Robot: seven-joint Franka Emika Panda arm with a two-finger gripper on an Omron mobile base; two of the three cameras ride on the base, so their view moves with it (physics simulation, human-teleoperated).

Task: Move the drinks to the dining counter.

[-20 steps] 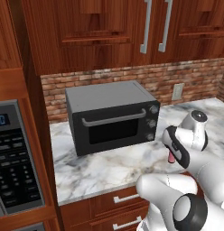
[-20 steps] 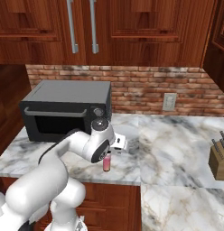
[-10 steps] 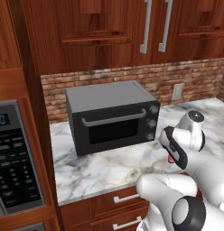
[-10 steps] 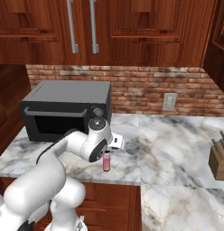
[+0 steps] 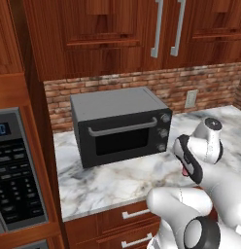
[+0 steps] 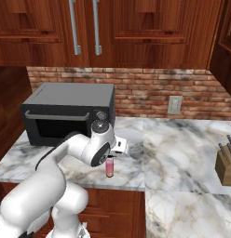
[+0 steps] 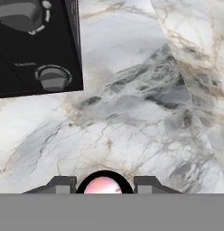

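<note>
Marble counter [image 6: 182,148] carries one black toaster oven [image 6: 66,111], one knife block [image 6: 226,163] and one pink bottle [image 6: 109,167], which the gripper [image 7: 103,184] clamps.

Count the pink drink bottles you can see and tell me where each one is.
1. The pink bottle stands upright near the marble counter's front edge, right of the toaster oven, with the gripper shut on its top. A second may be hidden behind the arm.
</note>
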